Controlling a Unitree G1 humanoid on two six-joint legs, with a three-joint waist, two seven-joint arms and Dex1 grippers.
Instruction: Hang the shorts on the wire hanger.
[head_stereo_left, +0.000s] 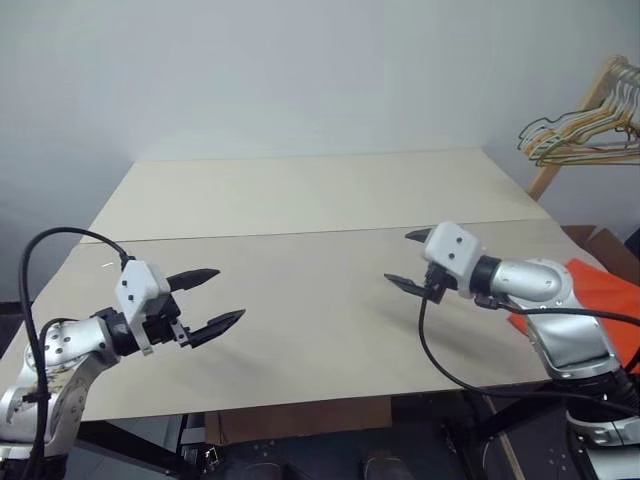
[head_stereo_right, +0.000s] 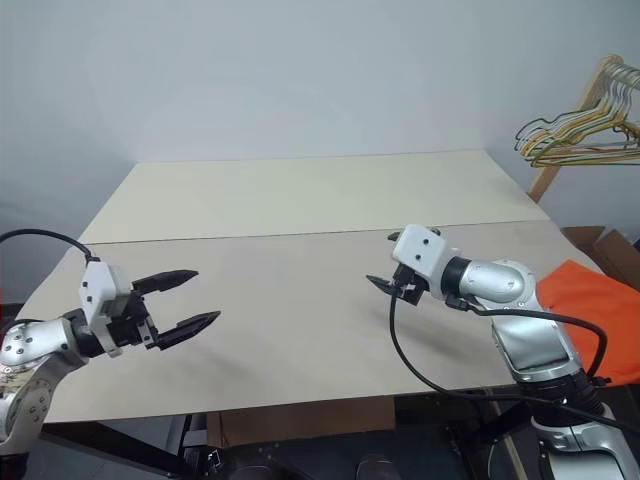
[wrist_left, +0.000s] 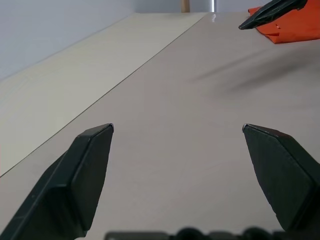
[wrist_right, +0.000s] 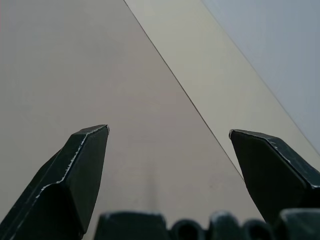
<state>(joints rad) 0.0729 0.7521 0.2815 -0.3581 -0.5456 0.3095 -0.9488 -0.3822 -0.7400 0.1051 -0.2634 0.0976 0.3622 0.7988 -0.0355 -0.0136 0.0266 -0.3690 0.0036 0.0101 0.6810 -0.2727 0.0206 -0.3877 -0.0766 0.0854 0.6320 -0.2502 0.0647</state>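
The orange shorts lie crumpled at the table's right edge, partly hidden behind my right arm; a corner of the shorts also shows in the left wrist view. My right gripper hovers open over the table's right half, pointing left with its back to the shorts, and holds nothing. My left gripper hovers open and empty over the front left of the table, pointing right. In both wrist views the fingers stand wide apart above the bare tabletop. The wire hangers are on the rack at the far right.
The pale wooden table has a seam running across its middle. A bunch of pale yellow, green and white wire hangers hangs on a wooden rack at the far right. Brown cardboard sits beyond the shorts.
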